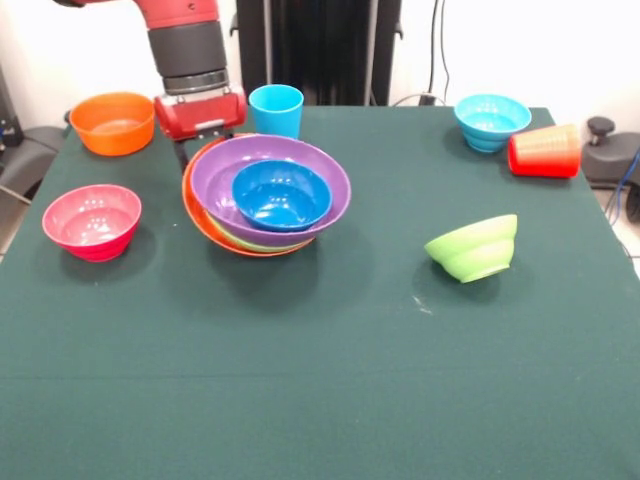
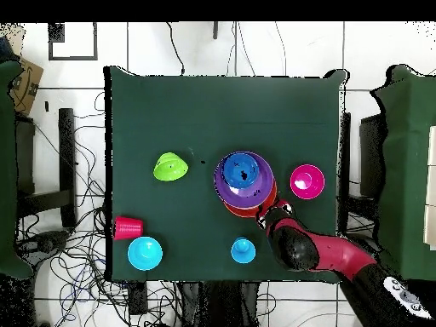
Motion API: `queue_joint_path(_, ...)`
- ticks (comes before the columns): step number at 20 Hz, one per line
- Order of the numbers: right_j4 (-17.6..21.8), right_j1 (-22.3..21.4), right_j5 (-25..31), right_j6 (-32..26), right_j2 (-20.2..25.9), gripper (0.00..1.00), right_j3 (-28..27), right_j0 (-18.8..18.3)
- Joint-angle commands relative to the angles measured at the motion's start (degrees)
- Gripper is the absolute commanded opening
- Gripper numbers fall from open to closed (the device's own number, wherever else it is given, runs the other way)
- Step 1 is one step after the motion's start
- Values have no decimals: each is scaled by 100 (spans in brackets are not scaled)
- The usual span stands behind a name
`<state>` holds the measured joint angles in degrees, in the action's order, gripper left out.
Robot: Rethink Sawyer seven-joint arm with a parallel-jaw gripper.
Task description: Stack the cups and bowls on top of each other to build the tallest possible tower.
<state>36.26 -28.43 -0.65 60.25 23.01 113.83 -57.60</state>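
The tipped small lime green bowl (image 1: 473,248) lies apart, unstacked, while the gripper (image 1: 192,148), whose finger state I cannot tell, sits behind the tower (image 1: 268,195), seemingly at its rim.

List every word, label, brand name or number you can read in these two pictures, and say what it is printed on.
None can be read: the bowls of the tower, the red cup, the light blue cup and the gripper show no lettering.

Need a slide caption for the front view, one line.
Sawyer gripper behind the tower of nested bowls; loose bowls and cups scattered on the green table.
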Motion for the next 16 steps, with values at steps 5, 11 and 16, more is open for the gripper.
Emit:
queue_joint_path(5,435,406,-314,789,-190,100,-81,512)
queue_joint_path(11,648,963,-1178,887,-828,100,-148,935)
queue_joint_path(16,561,896,-1146,891,-761,100,-108,966)
